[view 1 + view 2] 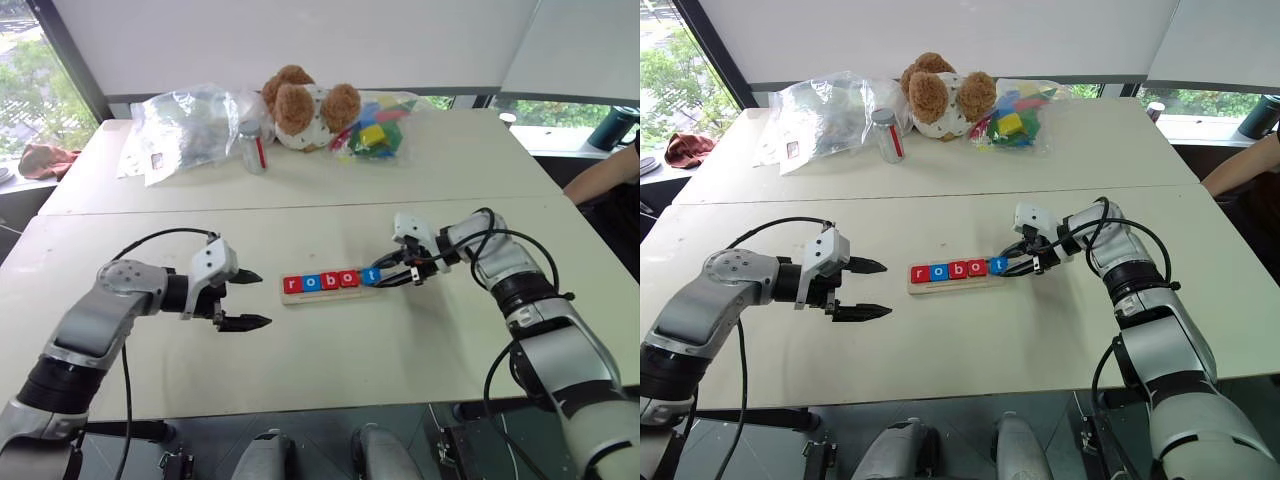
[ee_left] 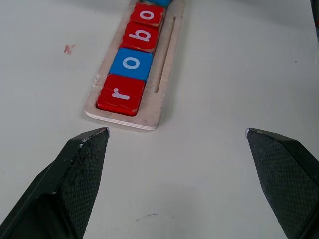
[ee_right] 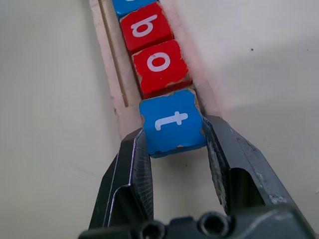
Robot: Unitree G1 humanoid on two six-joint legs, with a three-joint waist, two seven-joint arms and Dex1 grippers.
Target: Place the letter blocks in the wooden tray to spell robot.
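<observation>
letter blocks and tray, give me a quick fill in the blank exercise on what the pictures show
1. The right claw is shut on the blue block bearing the letter ____.
2. The block at the wooden tray's end nearest the left claw is coloured ____.
3. The left claw's fingers are ____.
4. The blocks in the tray spell ____.

Missing words: t; red; open; robot

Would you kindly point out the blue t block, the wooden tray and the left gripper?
blue t block [image 3: 172,121]: right wrist view, on its top face.
wooden tray [image 2: 164,74]: left wrist view, on its bare edge strip.
left gripper [image 1: 254,299]: left eye view, midway between fingertips.
</observation>
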